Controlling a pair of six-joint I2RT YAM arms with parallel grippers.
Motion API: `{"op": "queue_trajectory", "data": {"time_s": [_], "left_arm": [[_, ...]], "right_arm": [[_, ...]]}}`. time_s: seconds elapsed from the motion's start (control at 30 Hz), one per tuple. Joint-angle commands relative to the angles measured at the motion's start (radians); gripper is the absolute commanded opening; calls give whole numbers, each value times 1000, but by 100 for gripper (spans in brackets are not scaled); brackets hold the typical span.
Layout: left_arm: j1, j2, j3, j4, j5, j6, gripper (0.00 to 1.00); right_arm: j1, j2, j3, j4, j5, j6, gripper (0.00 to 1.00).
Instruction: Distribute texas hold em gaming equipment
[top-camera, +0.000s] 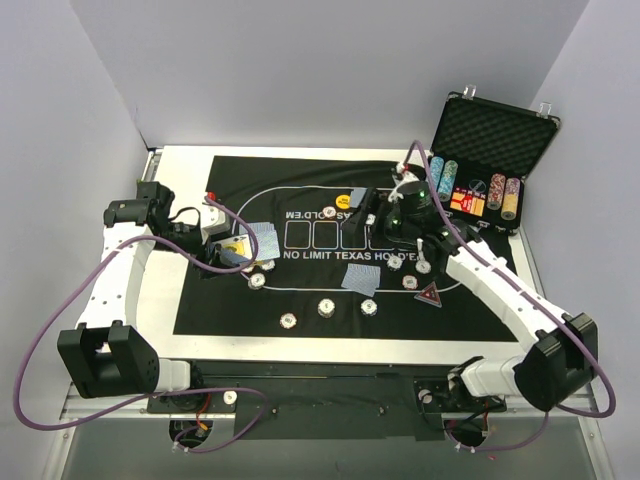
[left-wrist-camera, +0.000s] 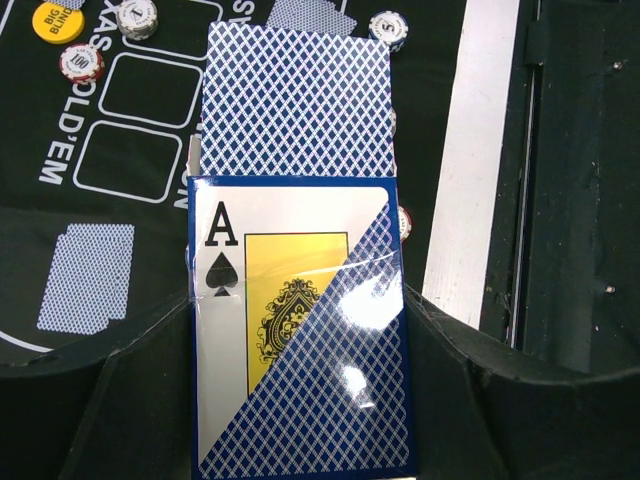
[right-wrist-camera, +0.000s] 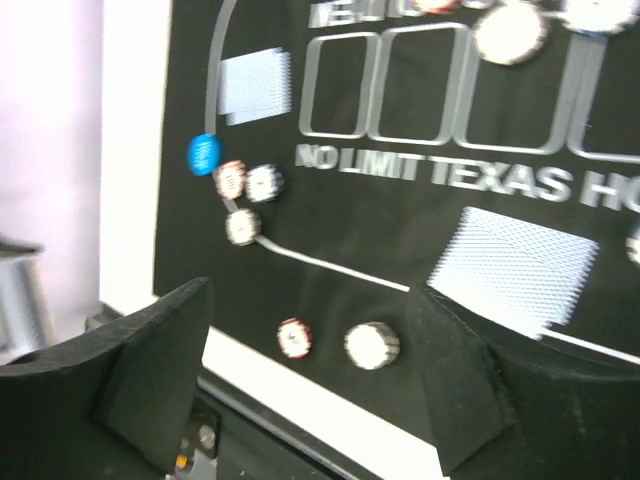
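Observation:
My left gripper (top-camera: 232, 252) (left-wrist-camera: 300, 350) is shut on a card box (left-wrist-camera: 300, 330) showing an ace of spades, held over the mat's left side. A blue-backed card (left-wrist-camera: 295, 100) sticks out of its top. More blue-backed cards lie on the mat (top-camera: 264, 240) (top-camera: 361, 280) (right-wrist-camera: 515, 262). Small white-edged chips (top-camera: 326, 307) (right-wrist-camera: 371, 345) are scattered along the near line. On the mat are a yellow disc (top-camera: 344, 199) (left-wrist-camera: 57, 20), a blue disc (right-wrist-camera: 204, 155) and a red triangle (top-camera: 430, 295). Above the mat's middle my right gripper (top-camera: 368, 212) (right-wrist-camera: 310, 370) is open with nothing between its fingers.
The black printed mat (top-camera: 300, 180) covers most of the white table (top-camera: 180, 160). An open metal case (top-camera: 495, 130) with tall chip columns (top-camera: 480, 190) stands at the back right. The table's near edge (right-wrist-camera: 300, 400) runs well away from my right fingers.

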Motion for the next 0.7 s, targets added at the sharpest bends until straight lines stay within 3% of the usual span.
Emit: {"op": "queue_trajectory", "data": {"time_s": [0.0,0.23,0.67], "left_arm": [[5,-18,1,-250,75,28,0],[2,-22,-5,-250,79,23,0],[2,-33,2,-250,73,12,0]], "right_arm": [[110,18,124,1,-137,45,76],[280,169,264,67,-190,88,81],[362,327,390,129,-220,132,82]]}}
